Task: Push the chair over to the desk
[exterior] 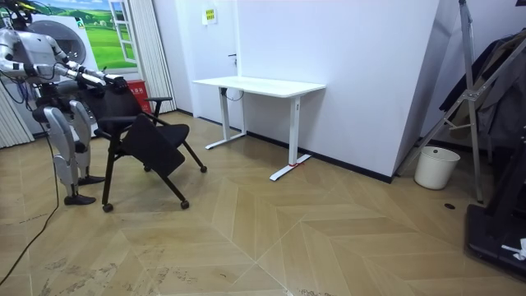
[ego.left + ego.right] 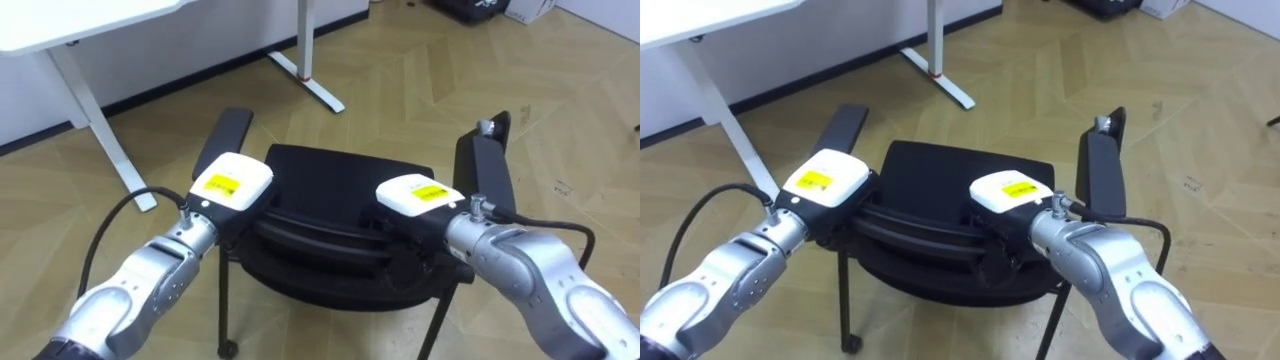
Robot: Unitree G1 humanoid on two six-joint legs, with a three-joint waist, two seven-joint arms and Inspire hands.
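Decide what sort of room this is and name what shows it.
Probably an office or a test room: a white desk stands by the wall, a black chair with armrests stands before the robot, and a white bin sits on the wooden floor.

Looking across a herringbone wood floor (image 1: 288, 238) toward a plain white wall (image 1: 362, 66).
Seeing a white desk (image 1: 259, 85) standing by that wall, a white bin (image 1: 436, 167) resting near a dark stand (image 1: 470, 99) at the room view's right, pale curtains (image 1: 156, 49) hanging at its left.

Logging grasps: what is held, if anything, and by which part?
The left hand and right hand sit on the top edge of the chair backrest; whether they grip it cannot be told.
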